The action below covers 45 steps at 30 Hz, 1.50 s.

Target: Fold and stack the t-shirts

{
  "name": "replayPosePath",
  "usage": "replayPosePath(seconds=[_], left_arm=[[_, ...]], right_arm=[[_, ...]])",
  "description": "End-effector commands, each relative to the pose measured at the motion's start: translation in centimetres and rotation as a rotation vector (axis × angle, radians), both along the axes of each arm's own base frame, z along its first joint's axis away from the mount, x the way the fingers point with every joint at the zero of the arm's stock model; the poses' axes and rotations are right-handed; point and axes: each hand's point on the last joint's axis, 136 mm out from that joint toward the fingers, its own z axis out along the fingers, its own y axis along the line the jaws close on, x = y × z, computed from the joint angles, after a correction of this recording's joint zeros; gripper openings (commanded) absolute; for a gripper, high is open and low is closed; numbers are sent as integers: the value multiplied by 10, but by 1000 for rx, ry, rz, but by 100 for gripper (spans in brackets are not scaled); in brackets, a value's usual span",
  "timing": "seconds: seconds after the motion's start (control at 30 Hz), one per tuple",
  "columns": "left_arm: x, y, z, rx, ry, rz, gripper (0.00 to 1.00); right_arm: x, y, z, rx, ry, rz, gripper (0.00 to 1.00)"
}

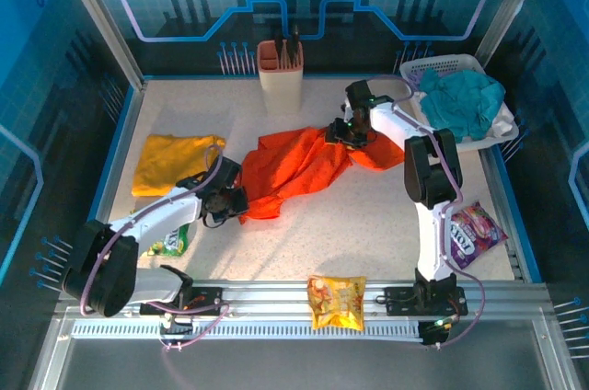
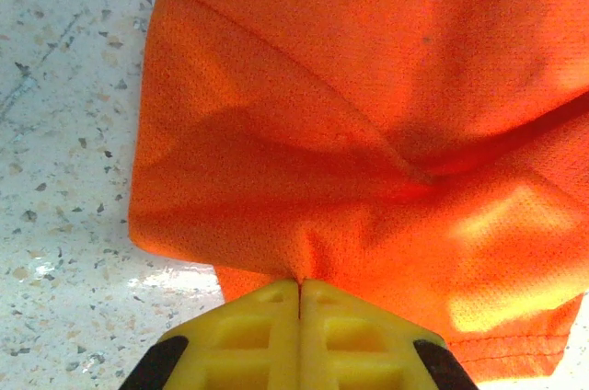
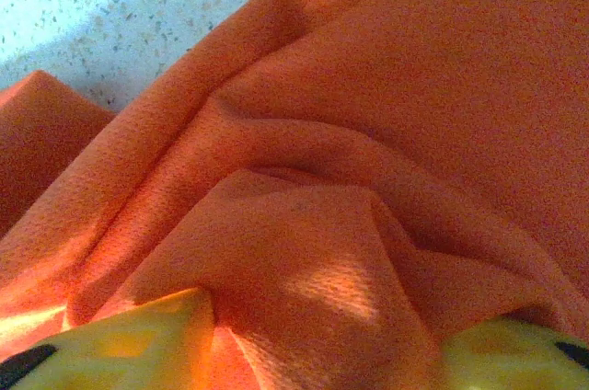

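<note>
**No legible lettering**

No word, brand or number could be read. The purple packet, the orange-yellow packet and the green packet carried print, all too small and blurred to make out.

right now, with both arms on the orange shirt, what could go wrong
1. The left end effector pinches only a small fold near the edge of the orange t-shirt; a pull might slip it free.
2. The right end effector stands open around bunched cloth, so lifting away may snag and drag the shirt.
</note>
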Motion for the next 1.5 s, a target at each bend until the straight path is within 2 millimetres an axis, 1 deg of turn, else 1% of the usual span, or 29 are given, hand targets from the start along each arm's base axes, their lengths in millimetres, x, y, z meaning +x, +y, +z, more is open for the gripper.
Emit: replayPosePath(seconds=[0.0,0.13,0.17,0.23,0.3,0.33,0.43,0.5,0.63,0.8,0.93,1.0,1.13,1.27,1.3,1.33,1.47], left_arm=[[6,-1,3,5,-18,-20,3],[6,-5,3,-16,-11,-25,3],[6,-7,5,-25,-10,-27,3],[6,-7,9,-33,-20,-26,3],[6,-6,10,-30,-25,-23,3],[6,-6,10,-27,-24,-24,3],[5,-6,8,-26,-16,-27,3],[4,-7,6,-29,-11,-30,3],[2,-7,5,-37,-11,-28,2],[-1,-7,2,-46,-7,-22,2],[-3,-6,1,-46,-6,-20,2],[-4,-5,0,-46,-8,-18,2],[-4,-6,-1,-49,-8,-18,2],[-3,-6,0,-49,-12,-17,2],[-2,-6,0,-48,-14,-17,2],[-2,-5,0,-45,-14,-17,2],[1,-3,7,-23,-21,-23,2]], right_arm=[[-2,-4,18,5,-60,6,61],[-22,-15,32,1,-150,0,67],[-29,-17,35,4,-165,-3,65],[-44,-22,33,8,-172,-17,52],[-56,-26,27,17,-167,-29,49],[-62,-28,22,20,-165,-32,45],[-71,-34,6,13,-147,-51,40],[-73,-37,-3,10,-136,-64,38],[-67,-43,-14,9,-120,-88,38],[-52,-44,-15,11,-129,-99,41],[-47,-42,-21,7,-119,-94,41],[-46,-41,-25,8,-111,-92,39],[-48,-34,-26,44,-107,-77,30],[-54,-45,-23,2,-98,-94,5],[-56,-48,-20,-8,-97,-99,2],[-60,-52,-17,-18,-93,-101,0],[-74,-62,-1,-30,-75,-89,0]])
